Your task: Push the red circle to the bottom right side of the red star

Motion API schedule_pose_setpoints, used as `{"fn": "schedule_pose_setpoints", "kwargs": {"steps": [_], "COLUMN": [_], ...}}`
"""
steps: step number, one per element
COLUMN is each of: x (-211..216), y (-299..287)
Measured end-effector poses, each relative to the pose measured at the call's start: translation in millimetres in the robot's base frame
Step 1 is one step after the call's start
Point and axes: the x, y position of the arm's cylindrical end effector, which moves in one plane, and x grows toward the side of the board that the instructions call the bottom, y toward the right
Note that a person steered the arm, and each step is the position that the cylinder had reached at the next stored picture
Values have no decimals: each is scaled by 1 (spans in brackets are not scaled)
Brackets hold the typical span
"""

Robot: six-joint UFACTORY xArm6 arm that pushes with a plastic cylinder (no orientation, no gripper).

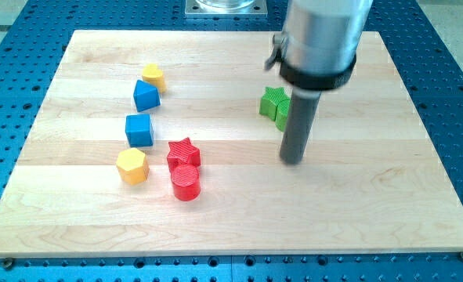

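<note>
Blocks lie scattered over the pale wooden surface [239, 219], which rests on a blue perforated base [450, 94]. The red circle [186, 182] sits low in the view's left half, touching the red star [183, 153] that stands just above it; the circle is directly below the star, perhaps a shade to the view's right. Just to the view's left of this pair is a yellow hexagon [132, 165], near them but not touching. Above the hexagon comes a blue cube [139, 129], then a second blue block [146, 95] with a slanted top, whose exact shape I cannot make out, and above that, touching it or nearly so, a small yellow block [153, 76] that looks roughly like a pentagon.

My arm has no jaws to open or close; it ends in a dark rod hanging from a wide silver cylinder [321, 35] ringed by a black collar. My tip [293, 160] rests on the surface right of the view's centre, well apart from the red circle and star, which lie off to its left. Two green blocks sit touching just up and left of the rod, a star and, nearer the rod, a round block partly hidden behind it; I cannot tell whether rod and block touch.
</note>
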Motion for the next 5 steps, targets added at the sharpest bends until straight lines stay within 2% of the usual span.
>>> {"fn": "schedule_pose_setpoints", "kwargs": {"steps": [1, 2, 3, 5], "x": [53, 42, 32, 4], "y": [-97, -136, -154, -113]}}
